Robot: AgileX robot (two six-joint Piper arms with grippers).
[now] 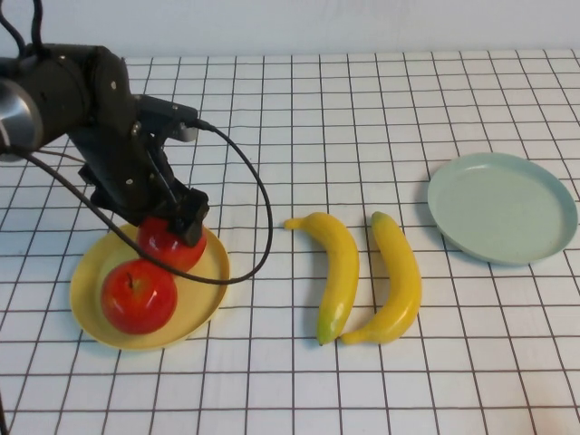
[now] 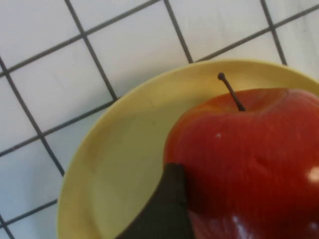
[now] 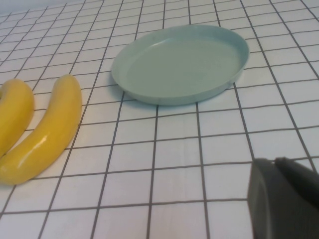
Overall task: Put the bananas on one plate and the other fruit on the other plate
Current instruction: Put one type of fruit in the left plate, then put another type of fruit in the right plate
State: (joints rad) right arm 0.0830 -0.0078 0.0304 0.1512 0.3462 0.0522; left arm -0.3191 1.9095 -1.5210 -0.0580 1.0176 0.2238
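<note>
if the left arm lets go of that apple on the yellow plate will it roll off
Probably not far. The left end effector is at the rear apple, which sits inside the yellow plate; its raised rim and the front apple should check rolling. Glossy skin looks slippery. The right end effector waits near the blue-green plate.

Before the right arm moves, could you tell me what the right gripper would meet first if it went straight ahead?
Probably the grid tablecloth, then the blue-green plate; depth is unclear. The right gripper shows only in its wrist view.
</note>
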